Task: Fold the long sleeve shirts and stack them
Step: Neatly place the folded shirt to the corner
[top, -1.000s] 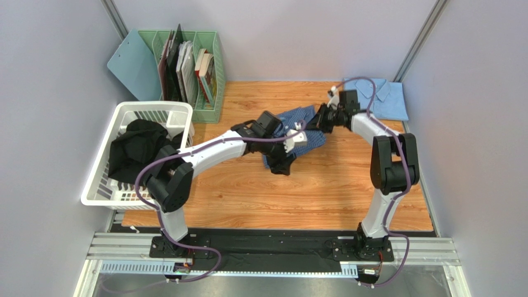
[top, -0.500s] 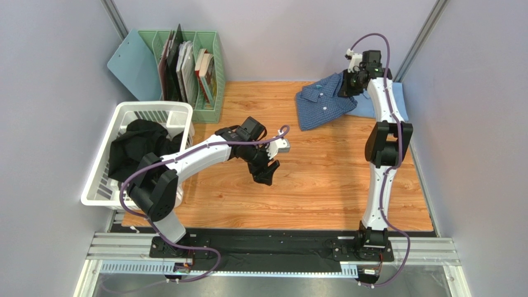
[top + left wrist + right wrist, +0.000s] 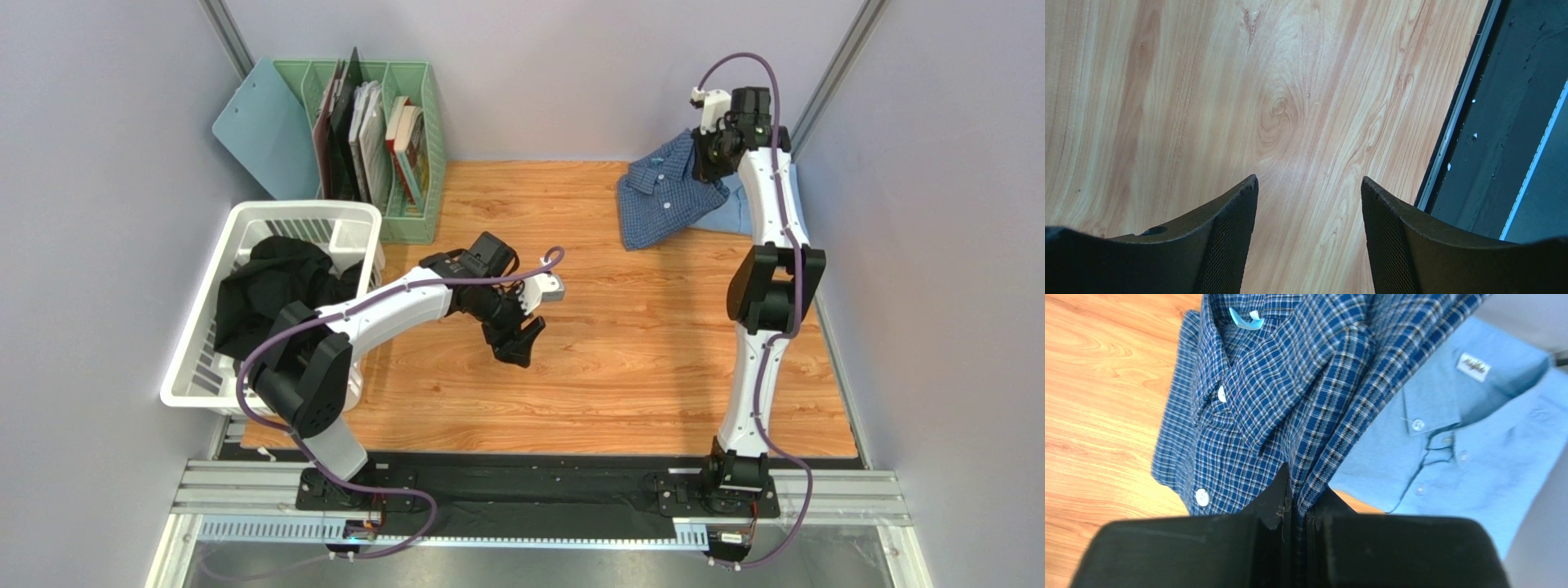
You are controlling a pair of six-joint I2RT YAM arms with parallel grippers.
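Our right fingers (image 3: 1275, 505) are pressed together on a fold of the checked shirt (image 3: 1247, 404), and the cloth is pinched flat between them with no gap showing. From that pinch the mid-blue checked fabric spreads away, its collar, white buttons and a small light-blue loop facing us. In the view from above, these fingers are raised over the far right corner of the desk (image 3: 638, 355) and the checked shirt drapes down from them as a folded, roughly rectangular packet. We cannot tell how much of it rests on the wood. Its right side overlaps the pale blue shirt (image 3: 1475, 435), which lies flat in that same far right corner, collar up, with a white label inside the neck.

Our left fingers (image 3: 1223, 233) stand apart with nothing between them but bare wood grain. They hang over the middle of the desk, well apart from both shirts.

At the desk's left edge sits a white basket (image 3: 294, 221) holding dark clothes (image 3: 276, 288). A green file rack (image 3: 411, 227) with books and a blue clipboard (image 3: 264, 123) stand at the far left corner.
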